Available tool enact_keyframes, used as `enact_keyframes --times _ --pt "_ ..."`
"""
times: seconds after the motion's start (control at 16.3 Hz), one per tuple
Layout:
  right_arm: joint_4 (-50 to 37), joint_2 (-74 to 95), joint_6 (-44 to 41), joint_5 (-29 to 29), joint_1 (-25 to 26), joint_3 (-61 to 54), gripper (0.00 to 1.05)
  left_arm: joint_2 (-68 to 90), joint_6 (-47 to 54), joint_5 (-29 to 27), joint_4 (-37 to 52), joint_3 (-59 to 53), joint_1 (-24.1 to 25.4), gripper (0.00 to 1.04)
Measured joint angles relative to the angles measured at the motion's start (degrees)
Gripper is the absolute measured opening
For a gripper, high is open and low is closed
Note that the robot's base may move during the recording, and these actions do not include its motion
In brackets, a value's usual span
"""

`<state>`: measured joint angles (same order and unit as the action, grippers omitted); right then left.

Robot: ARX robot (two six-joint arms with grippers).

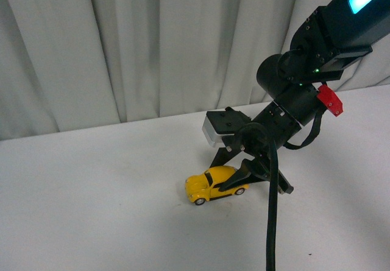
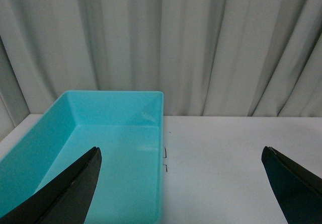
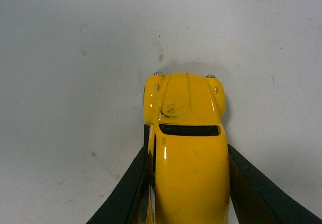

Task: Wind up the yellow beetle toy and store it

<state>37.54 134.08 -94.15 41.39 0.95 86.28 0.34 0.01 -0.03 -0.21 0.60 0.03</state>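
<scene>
A small yellow beetle toy point(image 1: 214, 184) is sitting on its wheels on a white table point(image 1: 91, 210), slightly right of the middle, with its rounded nose pointing left. The right gripper point(image 1: 220, 176) is reaching down over it, and its two black fingers point(image 3: 133, 183) are pressing against the toy's sides, gripping the rear half. The left gripper point(image 2: 181, 151) is hanging wide open with nothing in it, looking toward a turquoise bin point(image 2: 115, 108) that is showing only from that wrist.

The task is looking barely begun: the toy is grasped, but it is not in the bin, and nothing is showing whether it is wound.

The toy is gleaming glossy yellow, with a dark windscreen, silver-hubbed wheels and some dark scuffing on the hood.
</scene>
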Motion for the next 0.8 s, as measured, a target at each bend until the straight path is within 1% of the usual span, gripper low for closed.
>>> enact_keyframes --times 0.06,0.25,0.43,0.8 --pt "-0.2 0.0 0.4 0.1 -0.2 0.0 0.38 0.0 0.0 0.0 0.0 0.0 0.0 0.98" --pt "-0.7 0.0 2.1 1.0 -0.3 -0.3 0.35 0.0 0.0 0.0 0.0 0.0 0.0 0.98" --pt "-1.1 -0.2 2.7 1.1 -0.1 -0.9 0.35 0.0 0.0 0.0 0.0 0.0 0.0 0.98" --pt "-2.4 -0.9 3.3 1.6 2.1 -3.1 0.35 0.0 0.0 0.0 0.0 0.0 0.0 0.98"
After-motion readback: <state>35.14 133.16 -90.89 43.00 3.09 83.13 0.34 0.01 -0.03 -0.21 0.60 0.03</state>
